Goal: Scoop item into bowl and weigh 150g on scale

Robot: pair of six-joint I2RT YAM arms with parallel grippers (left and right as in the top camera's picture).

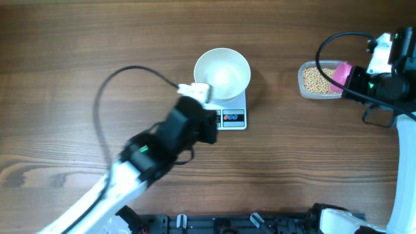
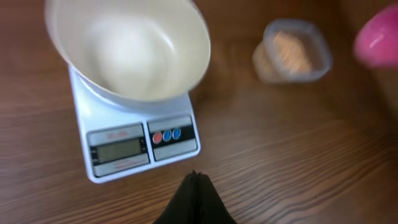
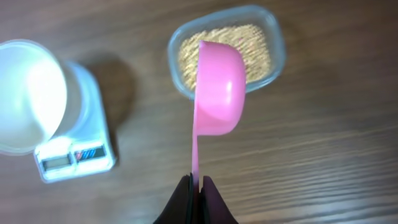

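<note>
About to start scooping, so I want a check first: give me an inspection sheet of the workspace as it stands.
Surface: wooden table, nothing spilled seen.
Job's things: bowl sits on the scale and looks empty; beans lie in the clear container.
Clutter: nothing seen.
Grippers: left gripper shut and empty, near the scale's display edge; right gripper shut on the handle of the pink scoop, at the container.
Cables: left arm cable and right arm cable, both black loops.
Surroundings: dark rig hardware along the table's near edge.
</note>
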